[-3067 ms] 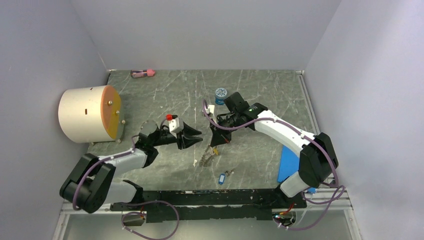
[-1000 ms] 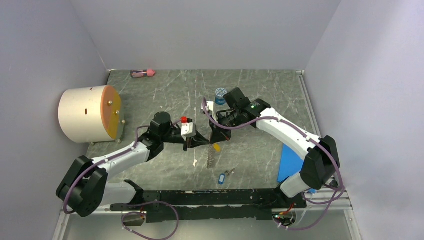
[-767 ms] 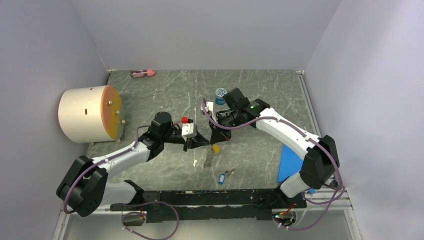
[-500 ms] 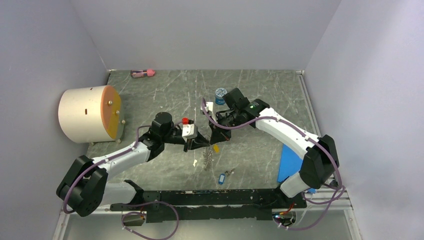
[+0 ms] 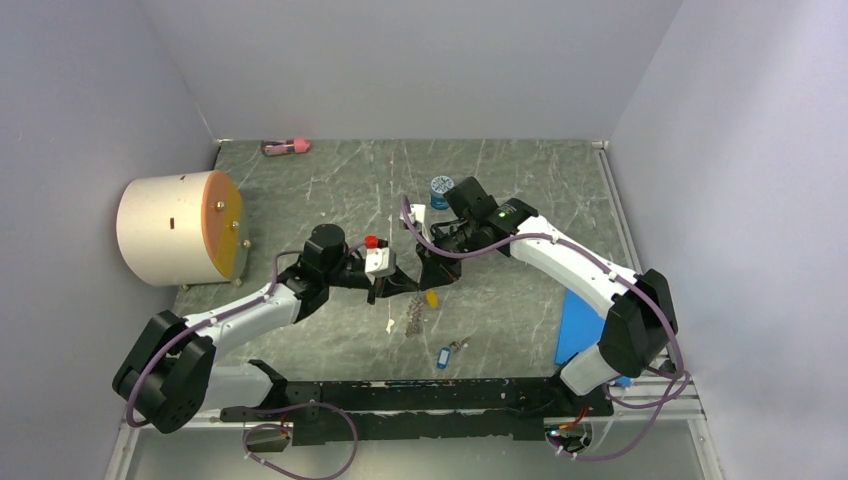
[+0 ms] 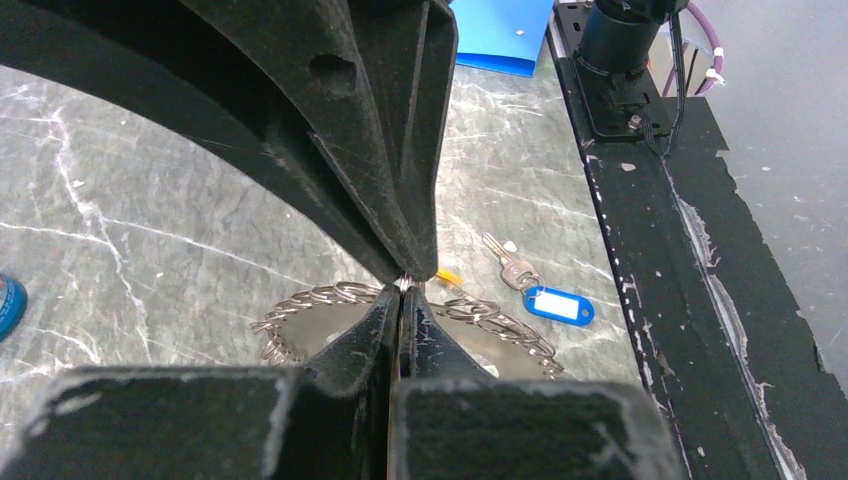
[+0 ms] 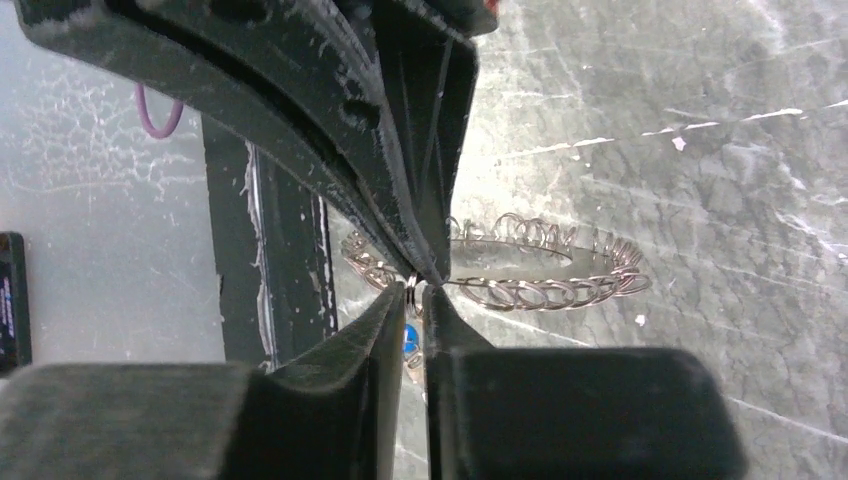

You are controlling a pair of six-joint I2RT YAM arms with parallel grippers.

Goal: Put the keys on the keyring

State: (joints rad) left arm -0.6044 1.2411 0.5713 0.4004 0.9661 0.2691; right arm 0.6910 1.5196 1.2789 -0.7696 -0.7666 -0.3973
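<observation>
Keyring (image 7: pixel 540 292) hangs pinched by the left end effector; the right is letting go.

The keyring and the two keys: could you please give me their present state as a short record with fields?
keyring: gripped by the left fingers, the right ones letting go
left fingers: shut on the keyring
right fingers: opening around the keyring
blue-tagged key: lying on the table, not on the keyring
yellow-headed key: right beside the right fingers; whether it is on the loop cannot be told
</observation>
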